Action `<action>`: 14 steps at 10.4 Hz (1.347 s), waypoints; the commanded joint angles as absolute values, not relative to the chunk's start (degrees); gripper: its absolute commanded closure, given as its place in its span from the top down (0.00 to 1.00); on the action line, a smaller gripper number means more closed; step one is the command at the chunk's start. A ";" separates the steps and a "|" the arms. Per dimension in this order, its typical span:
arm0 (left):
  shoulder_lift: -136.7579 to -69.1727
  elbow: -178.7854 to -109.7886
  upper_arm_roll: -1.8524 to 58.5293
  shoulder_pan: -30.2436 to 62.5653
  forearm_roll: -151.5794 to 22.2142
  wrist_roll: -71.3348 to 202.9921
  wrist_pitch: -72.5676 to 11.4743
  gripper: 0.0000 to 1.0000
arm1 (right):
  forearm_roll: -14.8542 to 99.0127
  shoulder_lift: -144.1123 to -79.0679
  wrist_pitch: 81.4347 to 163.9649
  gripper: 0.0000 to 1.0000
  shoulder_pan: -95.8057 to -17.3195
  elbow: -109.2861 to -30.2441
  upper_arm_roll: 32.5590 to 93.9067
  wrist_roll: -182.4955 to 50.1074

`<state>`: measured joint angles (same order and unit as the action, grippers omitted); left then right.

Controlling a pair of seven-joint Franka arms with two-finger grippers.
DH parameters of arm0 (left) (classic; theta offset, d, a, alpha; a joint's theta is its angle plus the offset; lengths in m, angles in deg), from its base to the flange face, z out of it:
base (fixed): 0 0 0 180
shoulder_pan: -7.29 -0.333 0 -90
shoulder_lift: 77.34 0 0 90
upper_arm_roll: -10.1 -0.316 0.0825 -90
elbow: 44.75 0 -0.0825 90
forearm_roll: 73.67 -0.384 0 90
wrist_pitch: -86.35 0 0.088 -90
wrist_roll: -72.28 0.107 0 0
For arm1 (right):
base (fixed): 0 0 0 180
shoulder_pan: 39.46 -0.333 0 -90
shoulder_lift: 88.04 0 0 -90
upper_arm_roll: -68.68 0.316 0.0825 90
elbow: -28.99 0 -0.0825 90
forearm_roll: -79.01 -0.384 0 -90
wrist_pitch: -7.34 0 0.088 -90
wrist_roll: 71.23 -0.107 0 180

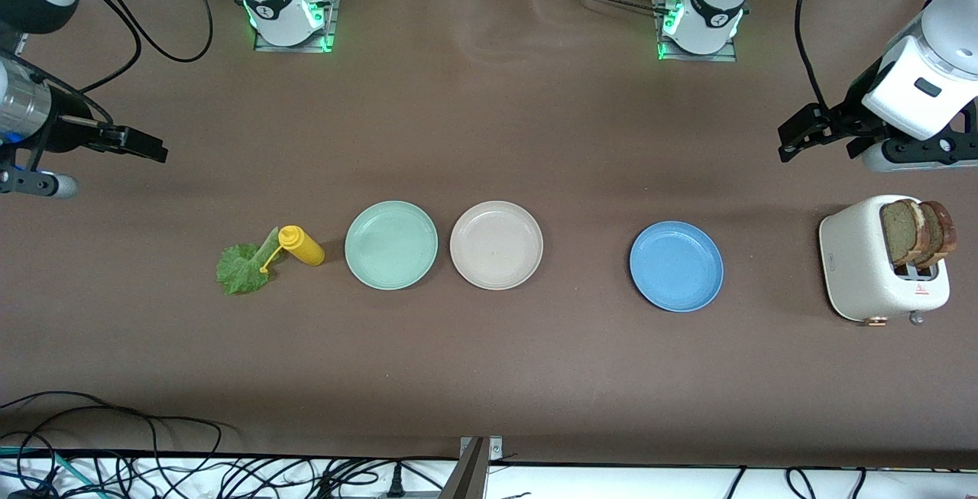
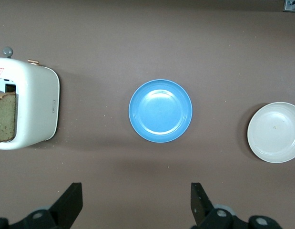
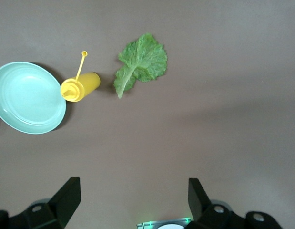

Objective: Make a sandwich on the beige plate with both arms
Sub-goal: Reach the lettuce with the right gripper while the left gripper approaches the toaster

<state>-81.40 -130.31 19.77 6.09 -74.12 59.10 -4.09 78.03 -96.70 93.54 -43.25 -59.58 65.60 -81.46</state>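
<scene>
The beige plate (image 1: 496, 245) lies empty at the table's middle and also shows in the left wrist view (image 2: 274, 132). Two brown toast slices (image 1: 917, 231) stand in a white toaster (image 1: 859, 270) at the left arm's end; two toast slices show in the toaster (image 2: 37, 107). A green lettuce leaf (image 1: 241, 268) (image 3: 140, 64) lies flat at the right arm's end. My left gripper (image 1: 787, 144) (image 2: 137, 200) hangs open and empty over bare table near the toaster. My right gripper (image 1: 153, 149) (image 3: 133, 195) hangs open and empty over bare table near the lettuce.
A yellow squeeze bottle (image 1: 303, 246) (image 3: 80, 86) lies on its side between the lettuce and a mint-green plate (image 1: 390, 244) (image 3: 25, 98). A blue plate (image 1: 676, 266) (image 2: 160, 110) sits between the beige plate and the toaster. Cables trail along the table's near edge.
</scene>
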 commanded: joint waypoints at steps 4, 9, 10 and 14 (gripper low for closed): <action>-82.09 -129.83 19.77 5.88 -73.41 60.15 -3.82 1.00 | 76.99 -102.52 96.19 1.00 -40.35 -59.95 65.61 -81.51; -84.19 -129.57 19.51 3.79 -74.11 60.85 -3.91 1.00 | 74.99 -108.07 101.82 1.00 -38.50 -59.86 65.61 -82.21; -85.77 -129.56 19.42 3.08 -74.37 63.72 -4.00 1.00 | 73.67 -109.03 102.61 1.00 -37.63 -59.78 65.52 -83.52; -91.92 -130.18 19.07 -3.61 -82.59 75.35 -7.86 1.00 | 73.48 -113.43 107.09 1.00 -37.53 -59.78 65.52 -83.70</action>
